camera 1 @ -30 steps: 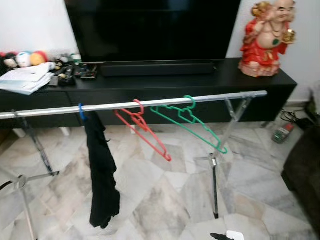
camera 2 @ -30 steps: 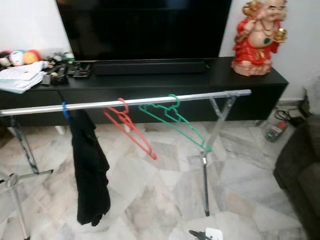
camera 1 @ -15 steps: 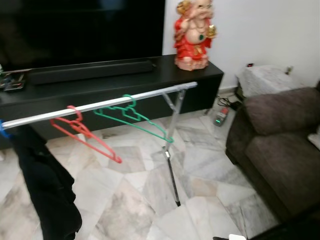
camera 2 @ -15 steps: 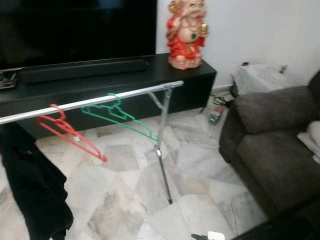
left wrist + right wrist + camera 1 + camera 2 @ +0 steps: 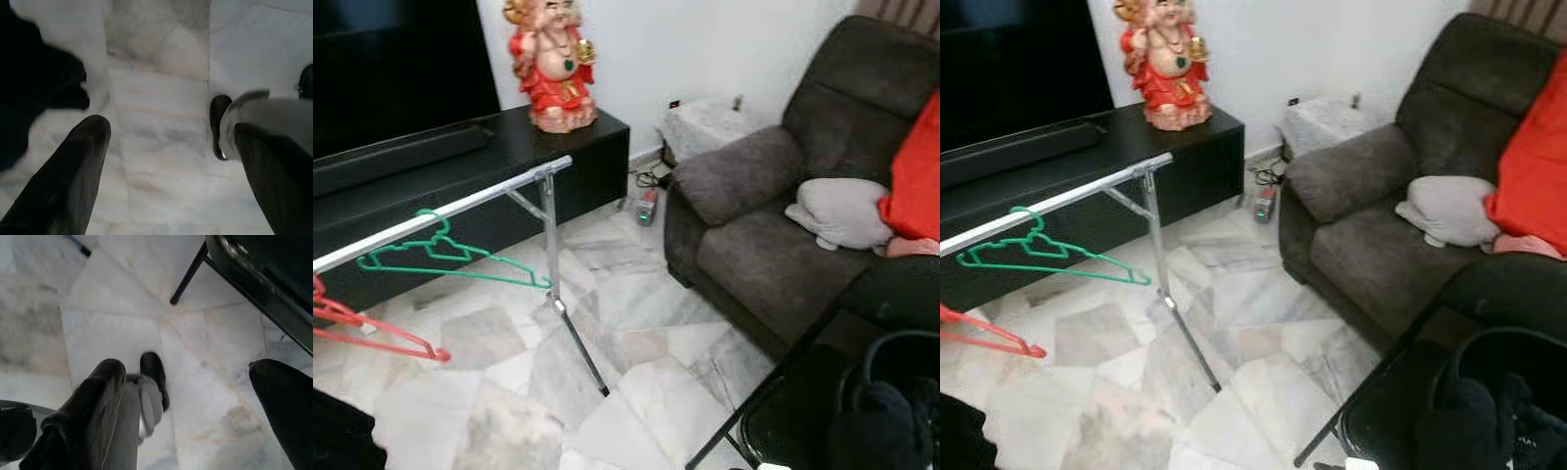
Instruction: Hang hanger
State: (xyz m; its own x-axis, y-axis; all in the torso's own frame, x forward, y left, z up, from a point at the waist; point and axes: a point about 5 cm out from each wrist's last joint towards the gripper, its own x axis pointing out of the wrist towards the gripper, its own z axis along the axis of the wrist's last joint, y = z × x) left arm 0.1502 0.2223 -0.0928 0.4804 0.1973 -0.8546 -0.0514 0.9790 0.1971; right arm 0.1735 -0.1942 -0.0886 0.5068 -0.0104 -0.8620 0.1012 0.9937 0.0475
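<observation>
A green hanger (image 5: 440, 259) and a red hanger (image 5: 372, 328) hang on a silver rail (image 5: 440, 211) at the left of the eye views. A black garment (image 5: 337, 436) shows at the bottom left corner. My left gripper (image 5: 168, 129) points down at the marble floor, open and holding nothing, with the black garment (image 5: 29, 88) beside it. My right gripper (image 5: 188, 369) also hangs open over the floor, holding nothing, close to a black metal frame (image 5: 234, 259).
The rail's stand leg (image 5: 573, 333) slants to the floor mid-view. A grey sofa (image 5: 773, 245) with a grey cushion (image 5: 837, 211) and red cloth (image 5: 913, 166) stands at the right. A black basket (image 5: 891, 401) of dark clothes sits bottom right. A red statue (image 5: 548, 64) tops the black cabinet (image 5: 460, 166).
The whole view has swung to the right: the rail and hangers slid to the left edge, and the sofa and black basket have come into view. The hangers stay on the rail.
</observation>
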